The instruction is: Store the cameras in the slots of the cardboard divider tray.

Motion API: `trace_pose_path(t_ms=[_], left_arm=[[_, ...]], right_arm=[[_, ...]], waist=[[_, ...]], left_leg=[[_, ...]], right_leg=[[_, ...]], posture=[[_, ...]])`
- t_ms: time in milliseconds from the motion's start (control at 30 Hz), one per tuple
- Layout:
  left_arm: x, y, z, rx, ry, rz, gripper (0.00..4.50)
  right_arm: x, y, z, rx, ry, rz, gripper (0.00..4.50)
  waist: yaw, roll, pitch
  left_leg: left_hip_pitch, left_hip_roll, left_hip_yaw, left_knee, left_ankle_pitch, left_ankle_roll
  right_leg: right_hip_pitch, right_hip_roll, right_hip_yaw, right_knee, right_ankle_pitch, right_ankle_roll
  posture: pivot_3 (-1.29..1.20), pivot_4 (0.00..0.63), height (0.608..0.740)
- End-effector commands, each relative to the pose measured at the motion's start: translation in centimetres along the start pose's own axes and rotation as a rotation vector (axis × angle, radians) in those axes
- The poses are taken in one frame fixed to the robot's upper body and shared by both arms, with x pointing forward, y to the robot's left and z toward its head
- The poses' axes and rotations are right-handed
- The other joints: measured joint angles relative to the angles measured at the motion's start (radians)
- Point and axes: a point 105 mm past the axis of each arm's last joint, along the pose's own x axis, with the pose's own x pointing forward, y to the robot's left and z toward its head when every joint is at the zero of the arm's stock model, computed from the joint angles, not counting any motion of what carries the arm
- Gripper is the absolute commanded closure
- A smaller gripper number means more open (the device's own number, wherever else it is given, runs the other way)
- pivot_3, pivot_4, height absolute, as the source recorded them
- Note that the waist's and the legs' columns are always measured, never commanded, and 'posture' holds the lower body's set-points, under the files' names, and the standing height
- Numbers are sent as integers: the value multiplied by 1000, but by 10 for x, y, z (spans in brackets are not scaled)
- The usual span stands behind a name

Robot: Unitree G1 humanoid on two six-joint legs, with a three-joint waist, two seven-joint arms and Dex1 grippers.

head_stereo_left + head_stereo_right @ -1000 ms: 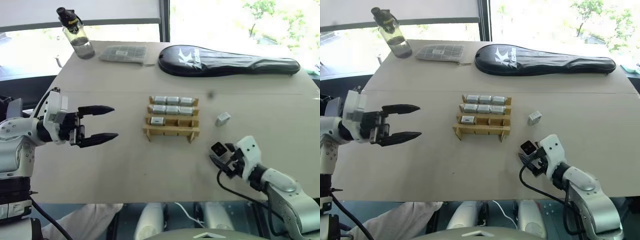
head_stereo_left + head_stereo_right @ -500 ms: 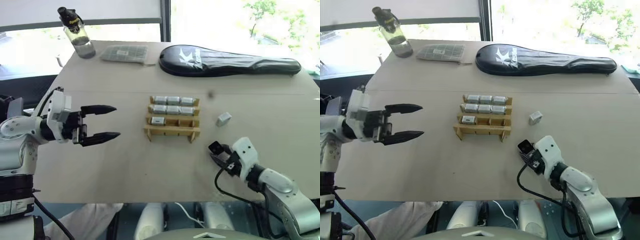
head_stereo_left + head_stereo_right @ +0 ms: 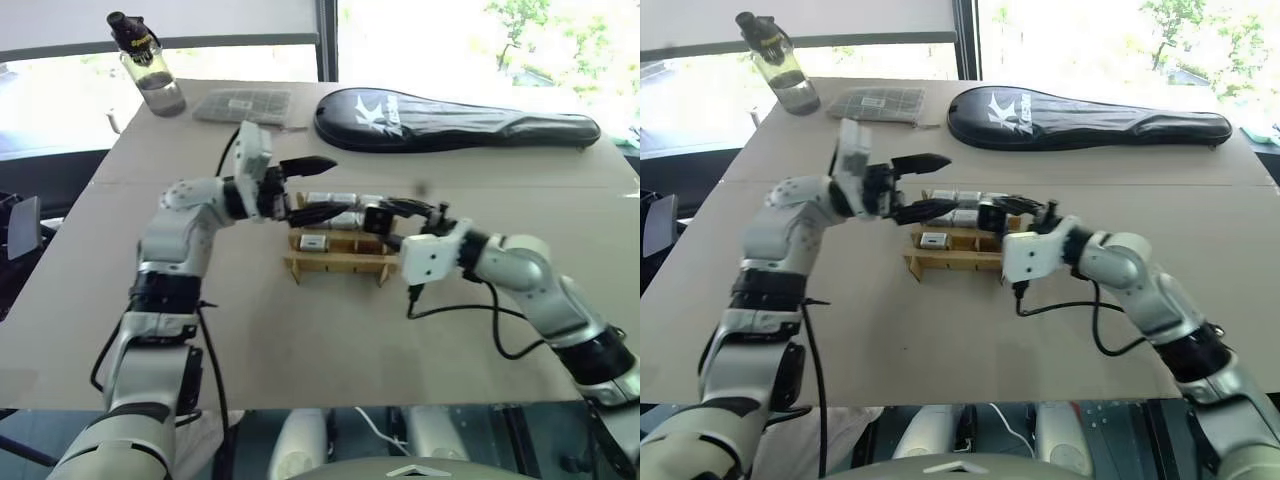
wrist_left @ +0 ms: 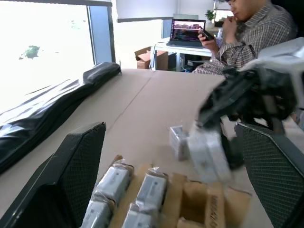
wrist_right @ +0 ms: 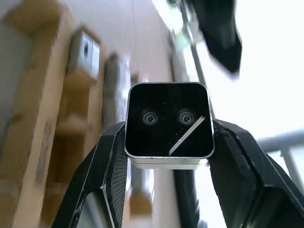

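The right pincer is clamped on a small silver-grey boxy camera with a black lens face, one black finger pressed to each side of its body, and it holds that camera above the right end of the tan-brown cardboard divider tray. That tray sits at the middle of the pale worktop, its far two rows packed with silver-grey cameras and one more camera in the left slot of the third row; the near row shows bare cardboard. The left pincer reaches in from the tray's left with its two black fingers spread wide, one above the tray's far edge, the other low over the far rows, gripping nothing. In the left wrist view a loose camera lies on the worktop beyond the tray, and a person in a checked shirt sits at the far end. Along the worktop's far edge stand a clear water bottle with a black cap, a flat grey gridded packet and a long black racket case
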Motion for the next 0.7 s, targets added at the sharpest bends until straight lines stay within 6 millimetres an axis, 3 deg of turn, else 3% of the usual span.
trace_pose_path(t_ms=[33, 700], left_arm=[[8, 0, 4, 35, 20, -25, 0], [-3, -21, -6, -137, 96, -181, 0]], right_arm=[[6, -10, 8, -111, -59, -27, 2609], [8, -20, -8, -216, 11, -93, 2609]], waist=[[1, 0, 0], [3, 0, 0]], left_leg=[[-1, 0, 0, 0, 0, 0], [-1, 0, -1, 1, 0, 1]], right_leg=[[0, -1, -1, 0, 0, 0], [0, -2, -1, 1, 0, 0]], posture=[[0, 150, 740], [0, 150, 740]])
